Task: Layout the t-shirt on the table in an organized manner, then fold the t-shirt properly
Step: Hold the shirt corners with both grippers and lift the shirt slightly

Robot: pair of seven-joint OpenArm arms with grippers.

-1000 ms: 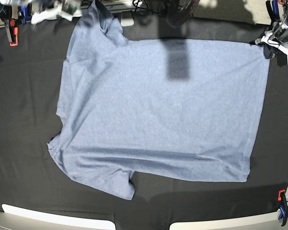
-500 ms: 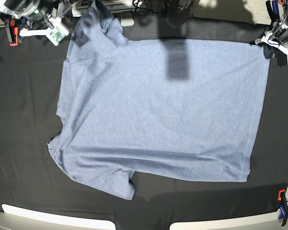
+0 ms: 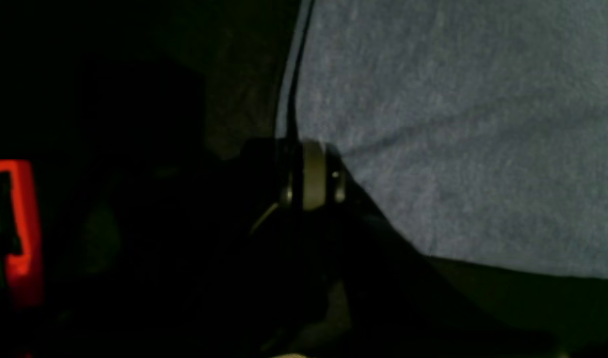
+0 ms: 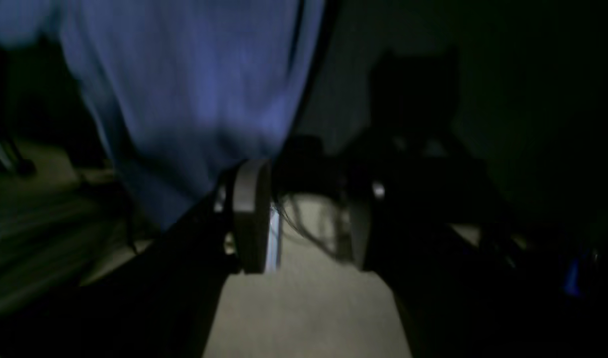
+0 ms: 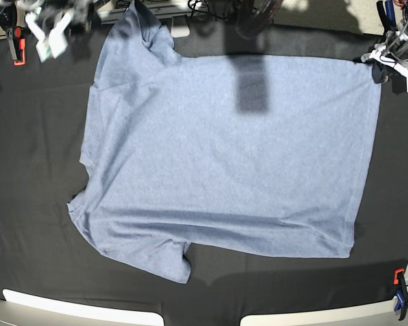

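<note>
The blue-grey t-shirt lies spread flat on the black table, plain side up, with one sleeve reaching the far edge and the other pointing to the near left. My left gripper sits at the shirt's far right hem corner. In the left wrist view this gripper is shut on the t-shirt's edge. My right gripper hovers, blurred, at the far left corner, left of the upper sleeve. In the right wrist view it is open and holds nothing, with the shirt behind it.
A red clamp grips the table's far left edge. An orange and blue clamp sits at the near right corner. White panels line the front edge. A dark shadow falls on the shirt's upper middle.
My right gripper has swung leftward near the far left corner, away from the upper sleeve, and its jaws have widened. The shirt and the left gripper have stayed put.
</note>
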